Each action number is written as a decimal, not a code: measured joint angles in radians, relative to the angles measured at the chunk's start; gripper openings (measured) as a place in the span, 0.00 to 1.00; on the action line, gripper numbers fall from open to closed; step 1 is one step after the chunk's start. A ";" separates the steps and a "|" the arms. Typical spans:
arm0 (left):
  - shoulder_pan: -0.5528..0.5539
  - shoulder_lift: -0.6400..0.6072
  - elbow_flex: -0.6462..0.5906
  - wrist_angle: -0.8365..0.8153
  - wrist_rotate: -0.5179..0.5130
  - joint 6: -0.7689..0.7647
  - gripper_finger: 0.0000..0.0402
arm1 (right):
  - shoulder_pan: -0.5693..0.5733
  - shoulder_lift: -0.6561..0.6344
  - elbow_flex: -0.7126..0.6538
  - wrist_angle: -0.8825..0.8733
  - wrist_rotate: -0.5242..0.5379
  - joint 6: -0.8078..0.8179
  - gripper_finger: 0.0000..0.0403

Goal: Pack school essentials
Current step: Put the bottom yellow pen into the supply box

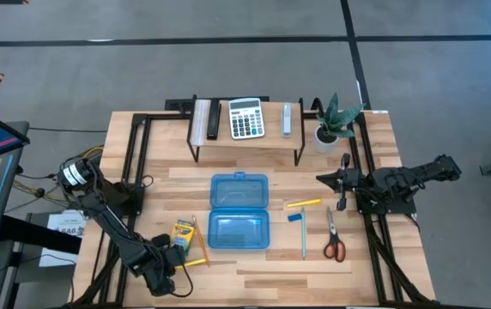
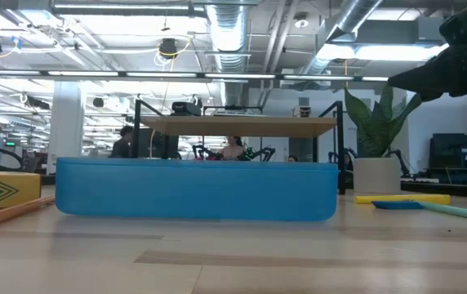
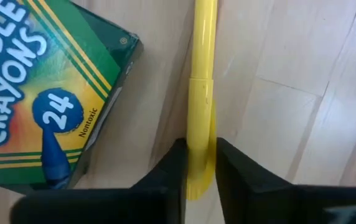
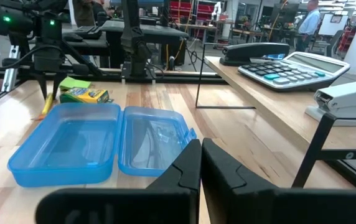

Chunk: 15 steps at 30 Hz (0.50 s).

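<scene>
My left gripper point(image 3: 200, 167) stands near the table's front left, shut on a yellow marker point(image 3: 203, 62) that lies just beside the yellow-green crayon box point(image 1: 183, 231). The open translucent blue case point(image 1: 239, 212) sits mid-table. To its right lie a yellow marker point(image 1: 304, 203), a small blue eraser point(image 1: 295, 217), a teal pen point(image 1: 303, 239) and red-handled scissors point(image 1: 335, 243). A lime pad point(image 4: 75, 83) shows behind the crayon box. My right gripper point(image 4: 200, 163) waits shut and level at the table's right side, holding nothing. My left gripper pinches the yellow marker near one end point(image 3: 198, 149) between its two fingers. The fingers come from above, pointing steeply down, and lie across the pencil. The rest of the marker runs away from the fingers, close along the wooden table top.
A raised wooden shelf point(image 1: 245, 142) at the back carries the calculator point(image 1: 245, 118), a stapler and other desk items. A potted plant point(image 1: 336, 120) stands at the back right. Bare wood lies along the front edge, in front of the case.
</scene>
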 joint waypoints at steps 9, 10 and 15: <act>0.006 -0.046 -0.007 0.002 0.000 0.002 0.04 | 0.000 0.000 0.000 0.000 0.000 0.000 0.08; 0.006 -0.053 -0.008 -0.001 -0.002 0.002 0.04 | 0.000 0.000 0.000 0.000 0.000 0.000 0.08; 0.007 -0.079 -0.009 -0.038 -0.008 0.002 0.04 | 0.000 0.000 0.000 0.000 0.000 0.000 0.08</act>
